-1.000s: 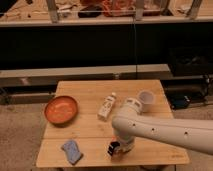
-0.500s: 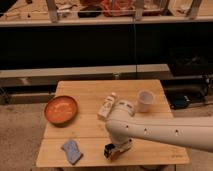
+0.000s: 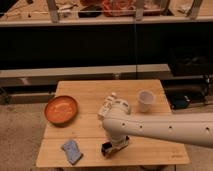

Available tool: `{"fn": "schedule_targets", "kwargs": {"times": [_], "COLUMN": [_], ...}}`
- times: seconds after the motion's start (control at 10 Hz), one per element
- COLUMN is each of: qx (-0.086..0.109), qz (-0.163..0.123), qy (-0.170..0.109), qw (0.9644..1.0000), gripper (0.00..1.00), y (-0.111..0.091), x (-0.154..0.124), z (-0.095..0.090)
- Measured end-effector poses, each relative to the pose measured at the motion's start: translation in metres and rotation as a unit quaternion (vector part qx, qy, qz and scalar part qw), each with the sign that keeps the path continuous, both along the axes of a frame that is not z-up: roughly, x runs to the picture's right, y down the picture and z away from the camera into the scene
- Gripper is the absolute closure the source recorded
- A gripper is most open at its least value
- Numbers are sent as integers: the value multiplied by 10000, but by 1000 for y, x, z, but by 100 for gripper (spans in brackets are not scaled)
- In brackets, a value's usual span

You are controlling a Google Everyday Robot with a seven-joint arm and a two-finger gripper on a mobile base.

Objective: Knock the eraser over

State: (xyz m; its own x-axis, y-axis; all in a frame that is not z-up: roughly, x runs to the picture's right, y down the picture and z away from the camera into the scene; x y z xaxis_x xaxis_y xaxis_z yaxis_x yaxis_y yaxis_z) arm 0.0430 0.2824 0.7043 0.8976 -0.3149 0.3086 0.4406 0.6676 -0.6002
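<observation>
A small dark block (image 3: 106,148), part of my gripper, hangs near the front edge of the wooden table (image 3: 155,147), at its middle. My gripper (image 3: 113,146) hangs from the big white arm (image 3: 150,127). The arm comes in from the right and covers part of the table's front right.
An orange bowl (image 3: 61,109) sits at the table's left. A blue sponge (image 3: 72,151) lies at the front left. A white bottle (image 3: 106,105) lies tilted at the centre. A white cup (image 3: 145,100) stands at the back right. Dark shelves stand behind.
The arm has moved a little to the left, and the gripper has come down slightly. The other objects have not moved.
</observation>
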Motion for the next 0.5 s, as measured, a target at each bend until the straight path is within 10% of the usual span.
{"fn": "schedule_targets", "kwargs": {"times": [0.5], "qx": [-10], "qz": [41], "qy": [-49], "qw": [10000], "gripper": [100], "y": [-3], "x": [-5], "z": [8]}}
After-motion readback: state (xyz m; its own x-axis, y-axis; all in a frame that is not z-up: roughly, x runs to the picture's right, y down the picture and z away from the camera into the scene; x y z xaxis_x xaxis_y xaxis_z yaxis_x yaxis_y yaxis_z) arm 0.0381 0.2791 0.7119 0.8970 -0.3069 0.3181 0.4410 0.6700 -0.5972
